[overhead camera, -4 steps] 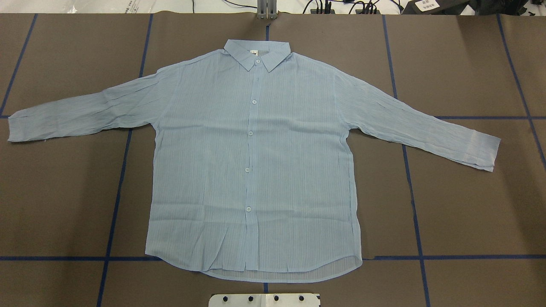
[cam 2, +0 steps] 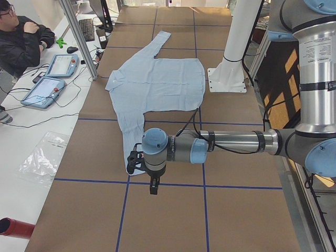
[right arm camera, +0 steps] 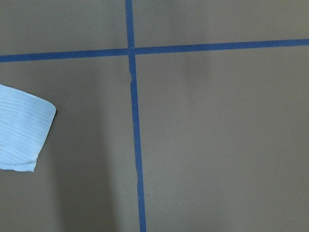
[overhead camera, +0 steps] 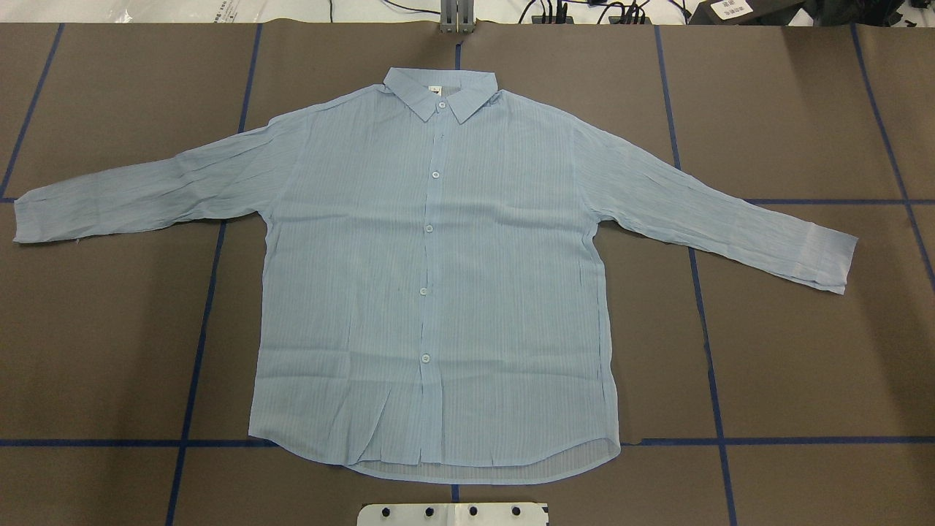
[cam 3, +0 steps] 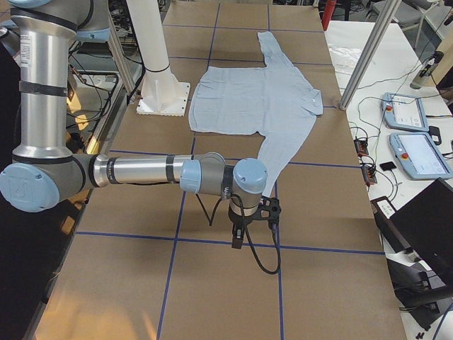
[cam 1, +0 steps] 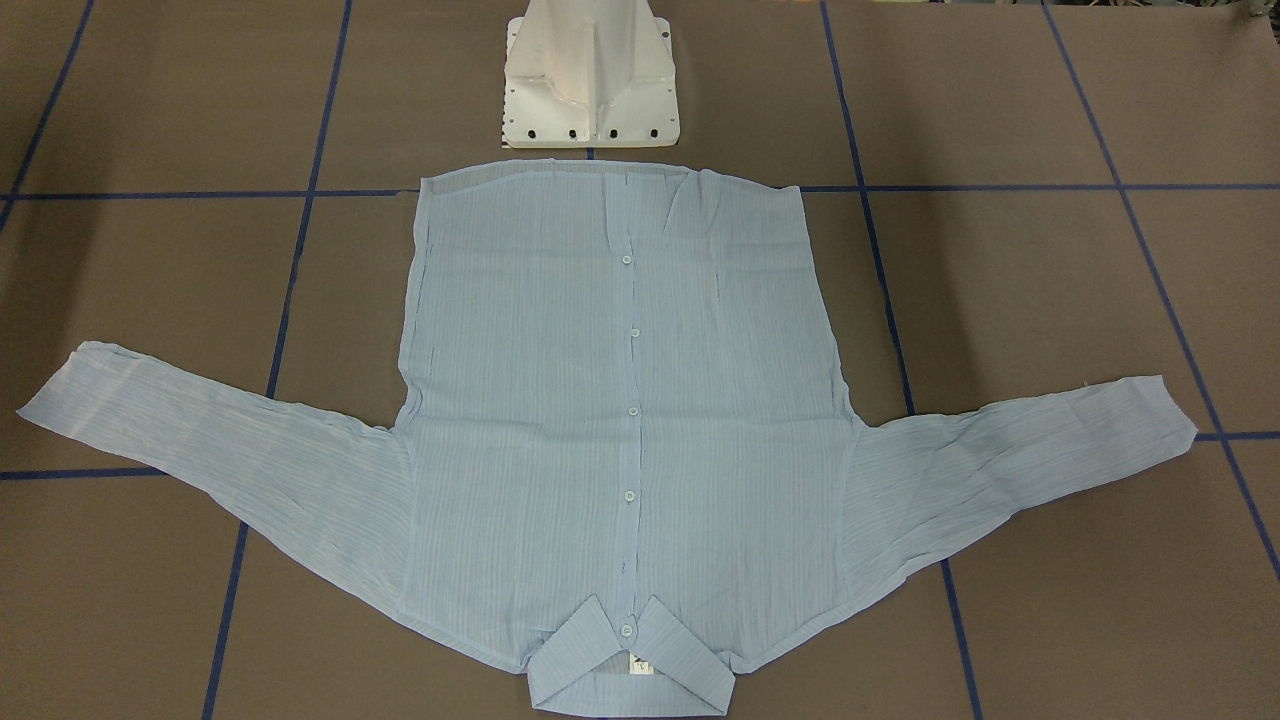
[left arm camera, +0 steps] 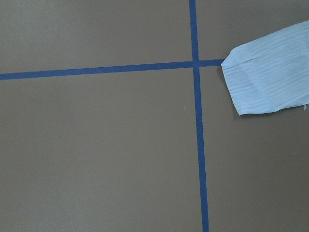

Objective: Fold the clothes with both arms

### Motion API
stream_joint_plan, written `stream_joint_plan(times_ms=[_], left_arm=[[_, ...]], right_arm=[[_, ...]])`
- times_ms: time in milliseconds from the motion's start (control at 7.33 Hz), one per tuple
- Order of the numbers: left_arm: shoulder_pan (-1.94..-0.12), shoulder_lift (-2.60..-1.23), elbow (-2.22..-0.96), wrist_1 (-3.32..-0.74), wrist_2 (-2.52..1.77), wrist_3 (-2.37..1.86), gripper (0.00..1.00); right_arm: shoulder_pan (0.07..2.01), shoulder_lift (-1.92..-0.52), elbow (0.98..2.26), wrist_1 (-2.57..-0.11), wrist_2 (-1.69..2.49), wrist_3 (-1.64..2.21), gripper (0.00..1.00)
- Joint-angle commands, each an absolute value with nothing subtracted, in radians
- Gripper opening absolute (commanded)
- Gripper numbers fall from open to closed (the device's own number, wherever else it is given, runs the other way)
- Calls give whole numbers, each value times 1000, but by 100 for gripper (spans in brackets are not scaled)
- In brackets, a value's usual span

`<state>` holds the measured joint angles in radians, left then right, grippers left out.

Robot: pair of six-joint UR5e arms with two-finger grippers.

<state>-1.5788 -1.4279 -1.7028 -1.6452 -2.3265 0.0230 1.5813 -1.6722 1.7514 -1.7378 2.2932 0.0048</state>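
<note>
Light blue, thin cloth: the shirt (overhead camera: 438, 277) lies flat and buttoned at the table's middle, with its hem nearest the white pedestal (cam 1: 590, 80), its collar (overhead camera: 442, 95) toward the far edge, and its sleeves spread toward the two ends. The left gripper (cam 2: 136, 160) and right gripper (cam 3: 265, 210) hang near the cuffs; whether their fingers are apart or together cannot be told. Risk: a pinch catching one layer only could bunch the fabric and skew the fold.

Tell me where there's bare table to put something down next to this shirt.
Bare brown table lies either side of the shirt: one patch between the left-side sleeve and the robot-side edge, one under the right-side sleeve. The middle is crowded: the shirt fills it, hem close to the white base plate.
</note>
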Motion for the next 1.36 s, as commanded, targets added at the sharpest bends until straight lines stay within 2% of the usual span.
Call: stream_joint_plan(times_ms=[0,409,819,1228], left_arm=[[-1580,-1431,-1703,-1647,-2329,23,100],[-1621,-1462,-1710,-1660,-2330,21,100],[-1641,-1513,-1716,-1721,-2342,14,100],[-1638,-1519,-1713,-1759,-2344,11,100]], right_arm=[[1563,-1667,1741,-1735,2295,6,100],[1559,-1643,1740,-1726,2301,5,100],[1507,-1631,1714,-1603,2330,6,100],[1424,-1626,1580,-1273,2370,122,100]])
